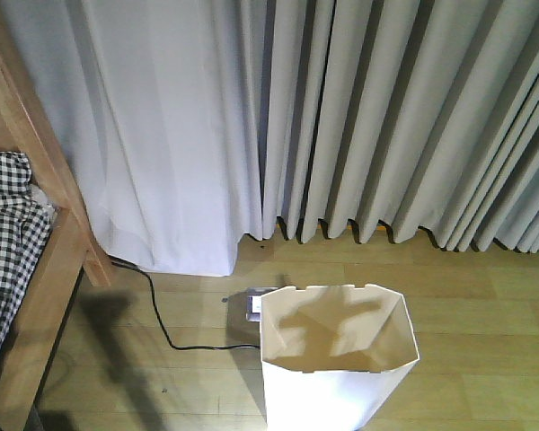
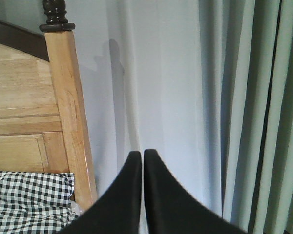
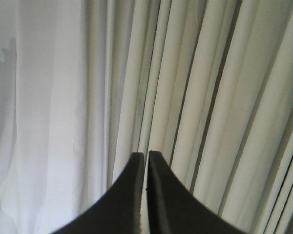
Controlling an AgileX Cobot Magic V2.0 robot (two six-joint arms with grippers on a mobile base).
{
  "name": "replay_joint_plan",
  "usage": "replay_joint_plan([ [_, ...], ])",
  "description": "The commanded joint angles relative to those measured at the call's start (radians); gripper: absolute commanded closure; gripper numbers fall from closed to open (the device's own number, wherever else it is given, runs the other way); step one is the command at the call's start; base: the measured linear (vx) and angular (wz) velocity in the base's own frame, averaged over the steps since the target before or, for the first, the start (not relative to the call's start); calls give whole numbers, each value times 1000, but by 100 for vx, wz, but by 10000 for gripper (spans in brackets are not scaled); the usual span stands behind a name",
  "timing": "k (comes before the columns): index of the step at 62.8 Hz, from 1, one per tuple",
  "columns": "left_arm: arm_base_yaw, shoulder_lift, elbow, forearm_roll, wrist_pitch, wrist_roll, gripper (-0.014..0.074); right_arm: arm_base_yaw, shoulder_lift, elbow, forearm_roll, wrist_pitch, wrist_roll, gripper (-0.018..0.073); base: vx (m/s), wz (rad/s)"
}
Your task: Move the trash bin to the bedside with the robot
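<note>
The white trash bin stands upright on the wooden floor at the bottom centre of the front view, its angular rim and cream inside showing. The bed with a light wooden frame and black-and-white checked bedding lies at the left edge, apart from the bin. In the left wrist view my left gripper is shut with nothing in it, facing the curtain beside the bed's wooden post. My right gripper is likewise shut and empty, facing curtain folds. The tip of my right gripper just shows at the right edge of the front view.
Long pale curtains hang across the whole back. A black cable runs over the floor from the bed's foot to a small grey box just behind the bin. Wooden floor stretches to the right of the bin.
</note>
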Motion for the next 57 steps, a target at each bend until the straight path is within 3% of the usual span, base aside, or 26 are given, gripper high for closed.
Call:
replay_joint_plan([
  [1,-6,-15,12,-9,-74,-14,603,0,10,-26,11,-63,2,567,0,0],
  [37,-6,-15,12,-9,-74,-14,603,0,10,-21,-3,-71,0,568,0,0],
  [42,-6,-15,12,-9,-74,-14,603,0,10,-9,-102,-60,42,568,0,0],
  [52,-6,-15,12,-9,-74,-14,603,0,-78,121,-451,-186,393,568,0,0],
  [57,-6,-15,12,-9,-74,-14,603,0,-134,221,-587,-297,502,568,0,0],
])
